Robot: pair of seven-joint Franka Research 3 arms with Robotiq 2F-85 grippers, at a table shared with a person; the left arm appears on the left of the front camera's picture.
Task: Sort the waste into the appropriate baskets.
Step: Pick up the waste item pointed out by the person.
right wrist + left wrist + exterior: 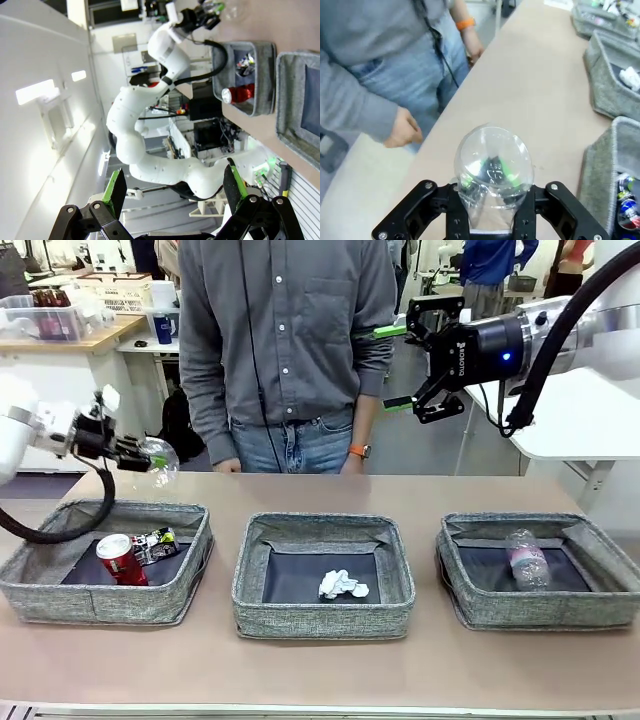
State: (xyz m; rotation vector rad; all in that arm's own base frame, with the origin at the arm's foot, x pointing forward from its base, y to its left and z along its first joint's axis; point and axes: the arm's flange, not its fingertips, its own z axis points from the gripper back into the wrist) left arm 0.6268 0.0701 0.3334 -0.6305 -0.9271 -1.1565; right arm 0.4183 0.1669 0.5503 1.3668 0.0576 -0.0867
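My left gripper (138,456) is shut on a clear plastic cup (161,461), held in the air above the far edge of the left basket (95,604). In the left wrist view the cup (494,167) sits squeezed between the jaws of that gripper (490,184). A red drink can (120,560) and a crushed dark can (156,543) lie in the left basket. The middle basket (320,621) holds a white paper ball (342,586). A clear bottle (527,558) lies in the right basket (540,613). My right gripper (400,366) hangs open and empty, high at the right.
A person stands at the far side, one hand (403,129) near the table edge. The right wrist view looks sideways past its own open gripper (175,189) at the left arm (165,47), the red can (240,93) and its basket (265,55).
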